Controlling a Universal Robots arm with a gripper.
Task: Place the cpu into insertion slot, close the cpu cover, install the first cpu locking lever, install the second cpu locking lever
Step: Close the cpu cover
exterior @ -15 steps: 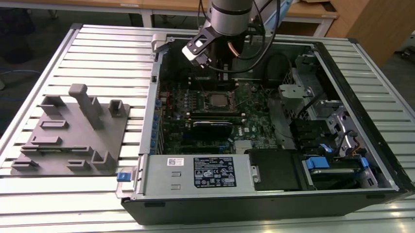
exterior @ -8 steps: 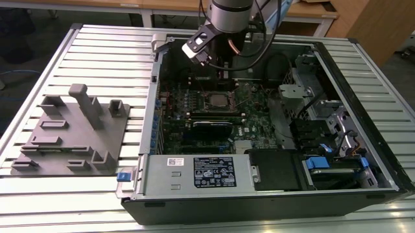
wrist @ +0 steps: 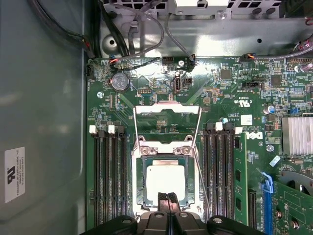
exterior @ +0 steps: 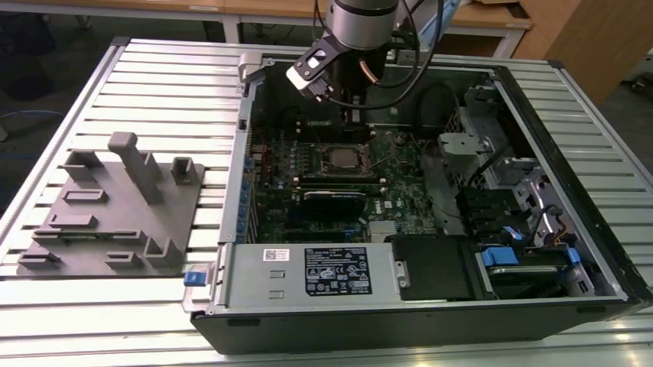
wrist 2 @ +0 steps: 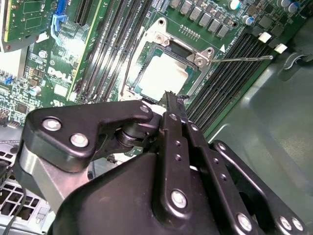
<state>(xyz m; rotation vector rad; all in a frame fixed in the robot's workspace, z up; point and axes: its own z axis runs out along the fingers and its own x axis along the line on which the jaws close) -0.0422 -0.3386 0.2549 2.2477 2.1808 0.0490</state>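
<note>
Gripper point(wrist: 167, 199), jaws pinched together on nothing, poised at the cpu point(wrist: 166, 180) edge; you see the cpu seated in the slot point(wrist: 141, 193), with the cover point(wrist: 166, 110) raised to admit it.

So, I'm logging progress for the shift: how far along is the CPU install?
Done: the cpu sits in the insertion slot. In hand: the shut gripper hangs at the slot's edge, gripping nothing that I can see. Left: the cpu cover looks raised off the chip rather than closed, and a thin locking lever sticks out to the side, apparently unlatched.
</note>
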